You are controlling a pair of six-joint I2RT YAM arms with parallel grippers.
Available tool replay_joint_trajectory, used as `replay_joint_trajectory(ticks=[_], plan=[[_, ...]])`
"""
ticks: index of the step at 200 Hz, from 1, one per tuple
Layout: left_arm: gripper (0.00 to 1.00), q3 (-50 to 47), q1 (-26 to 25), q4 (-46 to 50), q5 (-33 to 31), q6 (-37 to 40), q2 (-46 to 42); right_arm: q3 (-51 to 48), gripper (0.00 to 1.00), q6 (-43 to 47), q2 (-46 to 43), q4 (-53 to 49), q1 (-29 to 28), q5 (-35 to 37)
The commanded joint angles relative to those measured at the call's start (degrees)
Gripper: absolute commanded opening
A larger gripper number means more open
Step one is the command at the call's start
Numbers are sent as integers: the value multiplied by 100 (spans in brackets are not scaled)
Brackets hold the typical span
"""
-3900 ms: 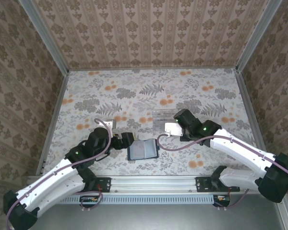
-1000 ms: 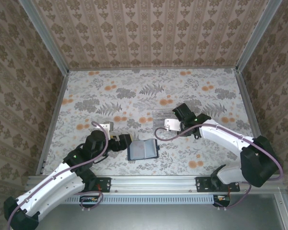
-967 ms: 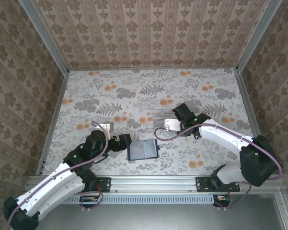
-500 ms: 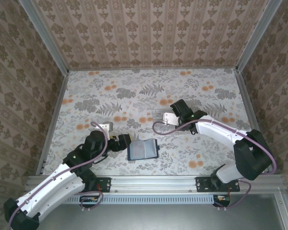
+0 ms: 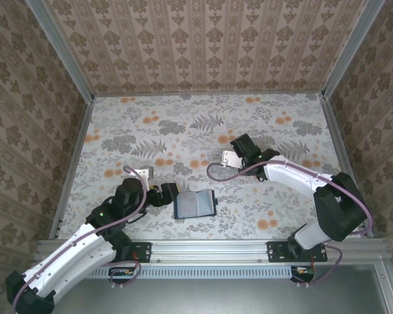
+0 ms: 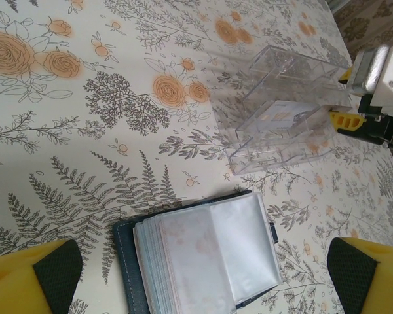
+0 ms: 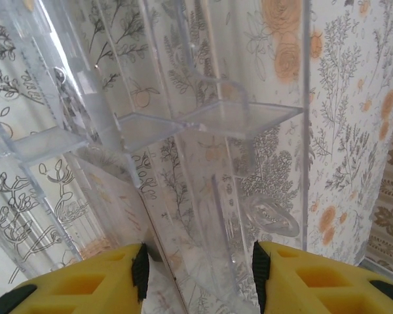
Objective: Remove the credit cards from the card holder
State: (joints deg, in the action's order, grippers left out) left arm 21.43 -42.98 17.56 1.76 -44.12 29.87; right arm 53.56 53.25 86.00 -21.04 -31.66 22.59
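From above, the card holder (image 5: 194,204) lies open just right of the left gripper (image 5: 171,194), the nearer one; the right gripper (image 5: 231,157) sits at the clear tray (image 5: 215,156); left wrist: jaws wide and empty, no credit cards to be seen straight ahead in the holder; right wrist: a tray wall stands between half-parted jaws, grip unclear.

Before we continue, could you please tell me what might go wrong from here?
The right pincer appears to straddle a wall of the clear tray; closing or pulling away could drag or tip it. No credit cards show in the open card holder; the wide-open left pincer might pinch the sleeves, or shift the holder.
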Motion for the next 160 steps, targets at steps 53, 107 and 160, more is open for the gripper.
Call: replay_joint_trajectory(ticks=[53, 107, 160], plan=[[100, -108, 71, -67, 68, 60, -16, 418, 56, -1493, -746, -834, -79, 104], [100, -67, 79, -220, 132, 1, 470, 154, 48, -3563, -1672, -1248, -727, -288], [92, 23, 62, -394, 289, -255, 1237, -345, 38, -5347, -2008, -386, -1713, -1034]])
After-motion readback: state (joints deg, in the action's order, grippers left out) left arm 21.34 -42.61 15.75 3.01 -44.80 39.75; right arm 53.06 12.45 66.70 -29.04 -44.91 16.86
